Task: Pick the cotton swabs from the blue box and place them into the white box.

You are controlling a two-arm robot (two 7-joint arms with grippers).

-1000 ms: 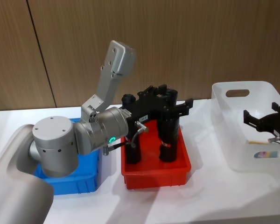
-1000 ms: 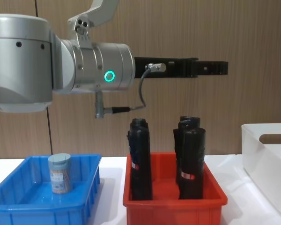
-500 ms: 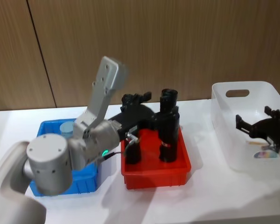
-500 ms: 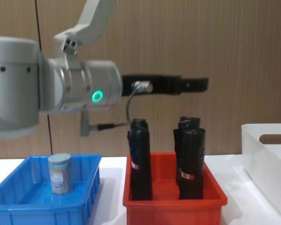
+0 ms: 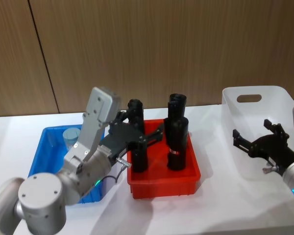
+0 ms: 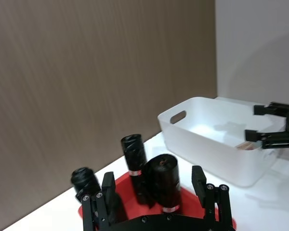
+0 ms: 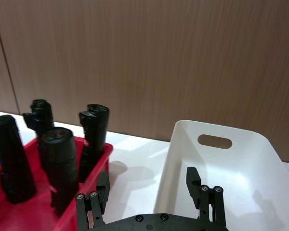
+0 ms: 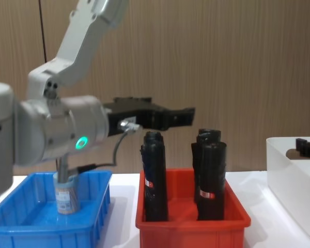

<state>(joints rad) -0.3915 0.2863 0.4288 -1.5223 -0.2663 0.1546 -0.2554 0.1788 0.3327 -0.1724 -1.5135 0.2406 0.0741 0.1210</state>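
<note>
Head view: one cotton swabs jar (image 5: 70,137) stands upright in the blue box (image 5: 43,147) at the left, toward its far end. At centre the left gripper (image 5: 142,128) hovers over the red bin (image 5: 161,185) with its black cylinders (image 5: 177,142), fingers spread and empty. At the right, the right gripper (image 5: 251,129) hangs at the white box (image 5: 245,164), fingers apart, holding nothing.

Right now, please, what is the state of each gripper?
Left gripper: jaws open, holding nothing, above the red bin.
Right gripper: jaws open, holding nothing, near the white box.
</note>
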